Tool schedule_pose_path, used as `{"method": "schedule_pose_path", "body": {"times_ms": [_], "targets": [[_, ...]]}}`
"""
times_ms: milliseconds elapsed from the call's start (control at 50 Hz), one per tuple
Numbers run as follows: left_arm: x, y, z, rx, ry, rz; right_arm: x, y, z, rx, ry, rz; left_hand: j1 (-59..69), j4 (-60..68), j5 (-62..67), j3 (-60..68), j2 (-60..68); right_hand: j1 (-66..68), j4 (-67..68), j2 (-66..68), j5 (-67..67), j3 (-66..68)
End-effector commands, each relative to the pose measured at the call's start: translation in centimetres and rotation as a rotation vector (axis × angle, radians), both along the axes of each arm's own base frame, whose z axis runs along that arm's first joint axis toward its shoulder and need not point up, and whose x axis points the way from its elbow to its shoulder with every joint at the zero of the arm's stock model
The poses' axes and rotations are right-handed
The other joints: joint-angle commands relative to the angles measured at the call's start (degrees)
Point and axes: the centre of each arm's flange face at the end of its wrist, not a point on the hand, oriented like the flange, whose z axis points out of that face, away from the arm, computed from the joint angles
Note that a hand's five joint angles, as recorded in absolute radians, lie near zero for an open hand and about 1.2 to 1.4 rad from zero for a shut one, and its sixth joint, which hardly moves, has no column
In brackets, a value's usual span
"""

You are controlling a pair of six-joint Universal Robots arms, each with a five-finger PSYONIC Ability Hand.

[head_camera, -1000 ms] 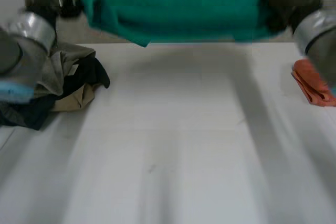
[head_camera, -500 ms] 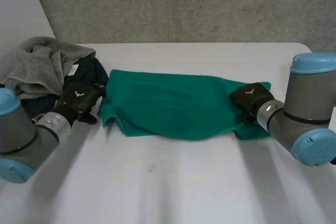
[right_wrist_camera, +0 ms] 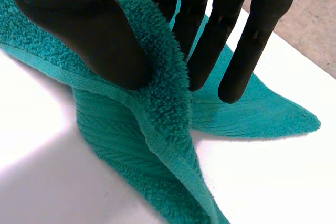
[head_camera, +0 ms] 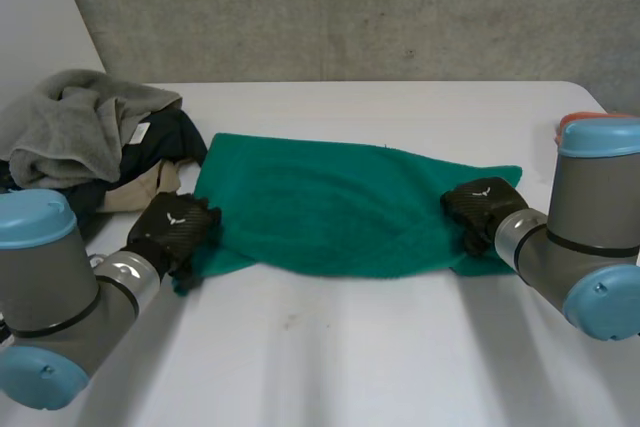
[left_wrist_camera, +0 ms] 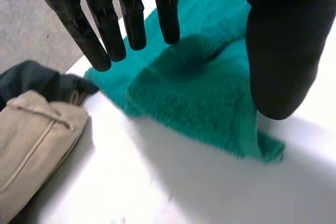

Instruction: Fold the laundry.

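the orange cloth (head_camera: 574,120) at the head view's right edge is mostly hidden behind the right arm's blue cap (head_camera: 600,135).

Bright, even, diffuse light

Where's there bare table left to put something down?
Bare: the wide strip of table in front of the green towel, and a narrower strip behind it. Crowded: the pile of clothes far left, the orange cloth far right.
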Motion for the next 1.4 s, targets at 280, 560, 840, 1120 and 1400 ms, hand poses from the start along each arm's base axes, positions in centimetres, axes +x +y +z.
{"method": "schedule_pose_path", "body": {"times_ms": [280,560,840,1120,1400], "targets": [[0.0,-4.0,-1.9,-0.164,-0.073,0.025,-0.4,-0.5,0.2,-0.001,-0.01,-0.02,56.3,56.15,55.84,56.12,56.1,18.52,11.58,12.81,12.29,12.07],[0.5,-1.8,3.1,-0.199,0.064,0.062,-3.9,-3.1,4.9,0.041,-0.121,-0.207,56.3,56.15,55.85,56.12,56.1,-32.15,-39.09,-37.86,-38.38,-38.6],[1.2,-1.4,5.9,-0.085,0.216,0.084,-8.7,-2.0,2.4,0.213,0.042,-0.144,56.3,56.15,55.85,56.12,56.1,-23.72,-30.66,-29.43,-29.95,-30.17],[1.8,-1.4,7.5,-0.066,0.244,0.105,-7.0,-2.9,-2.3,0.261,-0.214,-0.233,56.3,56.15,55.85,56.12,56.1,-21.92,-28.86,-27.63,-28.15,-28.37],[4.2,0.6,12.4,-0.038,0.25,0.162,-11.2,-1.2,7.0,0.065,-0.021,-0.182,56.3,56.15,55.85,56.12,56.1,18.52,11.58,12.81,12.29,12.07]]}}
